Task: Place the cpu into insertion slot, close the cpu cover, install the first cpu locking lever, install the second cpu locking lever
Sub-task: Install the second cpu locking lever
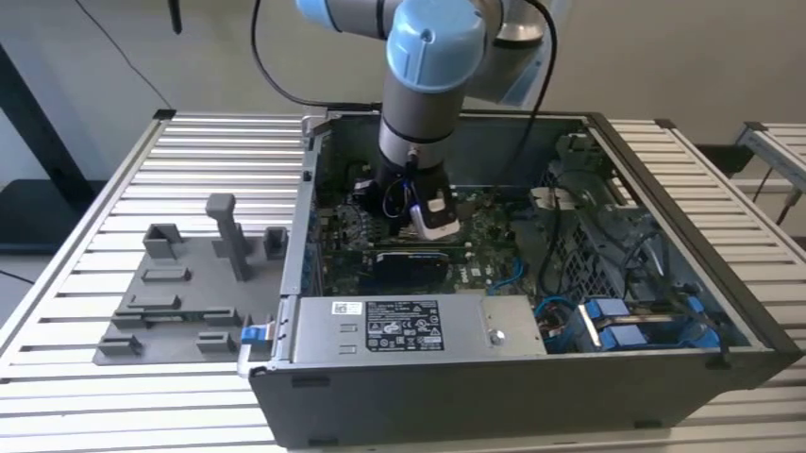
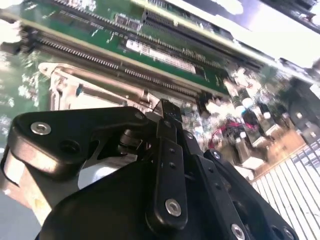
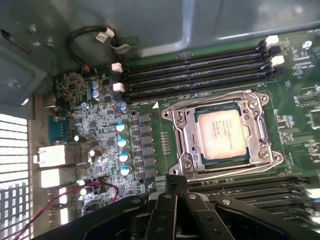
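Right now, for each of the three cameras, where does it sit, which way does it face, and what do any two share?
Exterior view: off the arm, above the table, looking down into the open computer case; the arm's blue-grey wrist reaches into it.
First wrist view: rides on the arm, facing the green circuit board; the cpu lies in the insertion slot with the cover down, beyond the black pincer.
Second wrist view: rides on the arm, skimming low across the board; the pincer looms large.
Both wrist views share the pincer and the long memory slots.
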{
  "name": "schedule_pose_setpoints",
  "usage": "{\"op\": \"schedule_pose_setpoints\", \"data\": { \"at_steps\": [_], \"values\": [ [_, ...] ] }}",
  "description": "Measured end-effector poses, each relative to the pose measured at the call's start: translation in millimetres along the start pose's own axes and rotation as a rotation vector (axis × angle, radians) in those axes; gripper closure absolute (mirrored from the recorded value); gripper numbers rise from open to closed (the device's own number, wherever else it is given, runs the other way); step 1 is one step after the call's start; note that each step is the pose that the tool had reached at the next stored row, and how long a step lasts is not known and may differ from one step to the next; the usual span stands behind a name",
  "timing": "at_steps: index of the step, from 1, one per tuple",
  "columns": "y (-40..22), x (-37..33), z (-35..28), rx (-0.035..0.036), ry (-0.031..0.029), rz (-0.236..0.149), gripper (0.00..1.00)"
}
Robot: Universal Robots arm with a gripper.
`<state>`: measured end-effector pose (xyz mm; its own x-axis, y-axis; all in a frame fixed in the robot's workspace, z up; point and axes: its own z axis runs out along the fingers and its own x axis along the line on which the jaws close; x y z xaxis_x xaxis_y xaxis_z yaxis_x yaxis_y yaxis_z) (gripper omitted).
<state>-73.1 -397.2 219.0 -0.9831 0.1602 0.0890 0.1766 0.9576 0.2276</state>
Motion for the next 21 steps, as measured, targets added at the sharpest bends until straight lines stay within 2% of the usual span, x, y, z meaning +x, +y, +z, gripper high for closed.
{"op": "schedule_pose_setpoints", "data": {
  "at_steps": [4, 8, 10, 14, 16, 21],
  "values": [
    [4.1, 1.6, -17.5, -0.0007, 0.0, 0.0, 0.89],
    [7.8, 3.3, -33.5, -0.0044, 0.0004, 0.002, 0.89],
    [8.9, 3.7, -38.4, -0.0054, 0.0004, 0.002, 0.89],
    [12.9, 3.5, -54.3, -0.0044, 0.0059, 0.003, 0.89],
    [15.2, 0.2, -61.3, -0.0036, 0.01, 0.005, 0.89],
    [18.7, -20.9, -61.7, -0.002, 0.0221, 0.008, 0.89]
  ]
}}
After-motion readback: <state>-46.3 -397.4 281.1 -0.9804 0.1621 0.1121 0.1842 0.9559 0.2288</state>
